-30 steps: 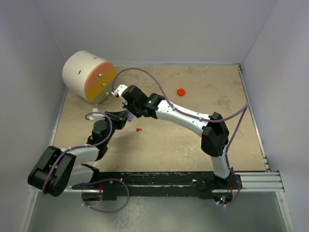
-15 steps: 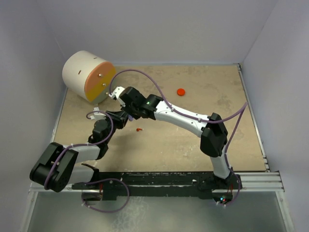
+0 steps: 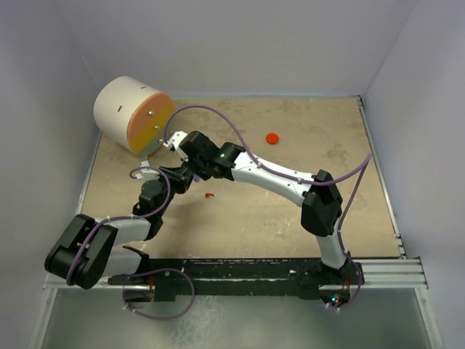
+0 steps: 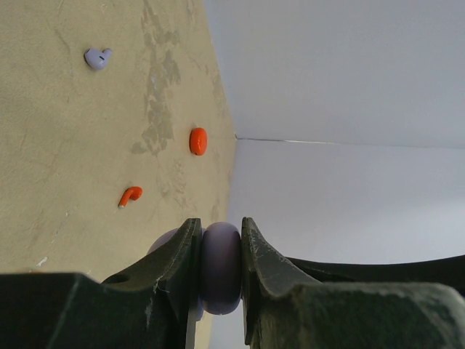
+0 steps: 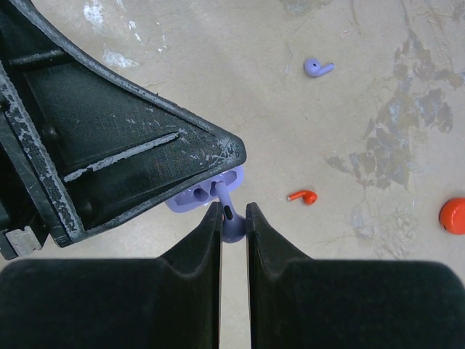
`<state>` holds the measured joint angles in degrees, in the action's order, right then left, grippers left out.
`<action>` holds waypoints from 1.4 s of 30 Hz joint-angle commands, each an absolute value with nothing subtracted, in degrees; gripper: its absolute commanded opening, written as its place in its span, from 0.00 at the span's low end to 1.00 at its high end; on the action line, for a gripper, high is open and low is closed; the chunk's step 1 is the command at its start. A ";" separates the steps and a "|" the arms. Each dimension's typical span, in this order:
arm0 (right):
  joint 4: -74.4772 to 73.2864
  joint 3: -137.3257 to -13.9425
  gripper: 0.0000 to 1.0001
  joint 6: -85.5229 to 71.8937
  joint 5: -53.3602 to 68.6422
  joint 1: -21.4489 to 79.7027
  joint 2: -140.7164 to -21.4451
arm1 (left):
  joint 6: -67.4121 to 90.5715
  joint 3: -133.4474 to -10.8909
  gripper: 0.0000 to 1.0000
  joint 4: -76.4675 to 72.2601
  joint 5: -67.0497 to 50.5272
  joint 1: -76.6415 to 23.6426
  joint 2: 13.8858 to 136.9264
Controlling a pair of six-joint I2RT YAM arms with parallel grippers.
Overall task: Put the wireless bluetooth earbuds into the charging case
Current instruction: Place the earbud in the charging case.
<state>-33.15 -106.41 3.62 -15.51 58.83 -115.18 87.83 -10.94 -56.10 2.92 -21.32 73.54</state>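
My left gripper (image 4: 219,240) is shut on the open lavender charging case (image 4: 220,267), holding it above the table. In the right wrist view the case (image 5: 207,193) shows under the left finger (image 5: 123,145). My right gripper (image 5: 232,218) is shut on a lavender earbud (image 5: 231,222) whose stem points into a slot of the case. The two grippers meet at the left middle of the table (image 3: 190,174). A second lavender earbud (image 5: 317,67) and a red earbud (image 5: 302,195) lie loose on the table. The red earbud also shows in the top view (image 3: 209,195).
A small round red disc (image 3: 272,137) lies at the back middle of the table. A large cream cylinder with an orange face (image 3: 134,114) lies on its side in the back left corner. White walls close in the table on three sides.
My right gripper has moved a little left and down to the case held by my left gripper. In the last half second nothing visibly moved.
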 commanded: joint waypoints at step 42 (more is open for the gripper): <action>-34.19 -103.30 0.00 2.39 -13.63 59.06 -112.47 | 75.04 -17.14 0.00 -48.29 2.58 -21.04 68.10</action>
